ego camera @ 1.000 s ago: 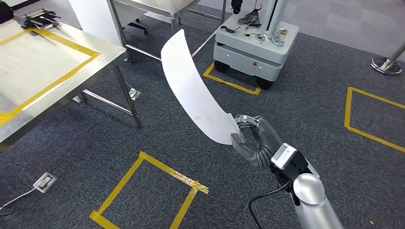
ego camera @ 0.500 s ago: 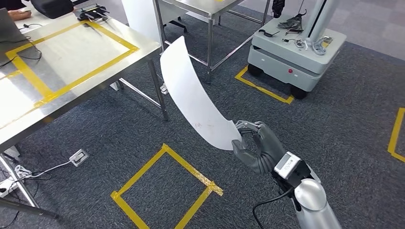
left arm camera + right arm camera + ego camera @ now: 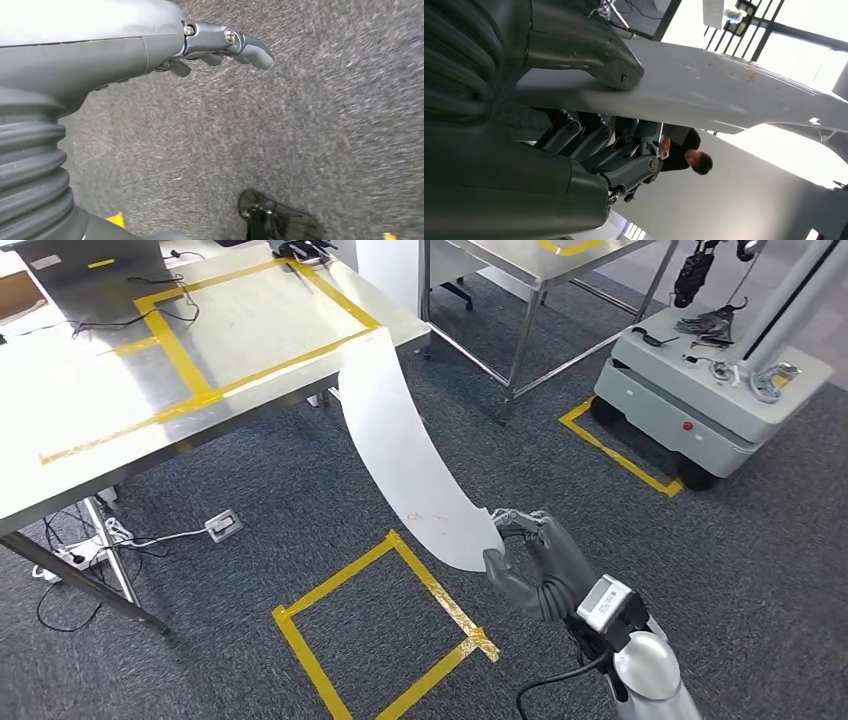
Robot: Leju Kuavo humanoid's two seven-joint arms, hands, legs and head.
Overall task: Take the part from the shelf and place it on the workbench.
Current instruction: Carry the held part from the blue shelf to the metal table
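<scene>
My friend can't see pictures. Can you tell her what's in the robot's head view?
The robot's right hand holds a long, curved white part by one end above grey carpet. A steel workbench marked with yellow tape stands to the left.

White curved part point(image 3: 405, 445) in right robot hand point(image 3: 535, 562)

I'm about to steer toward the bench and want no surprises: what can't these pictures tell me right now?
- Head view: the long curved white panel covers part of the steel workbench edge, so whether they touch is unclear.
- Left wrist view: the left hand is cut off by the edge; the carpet is motion-blurred.
</scene>
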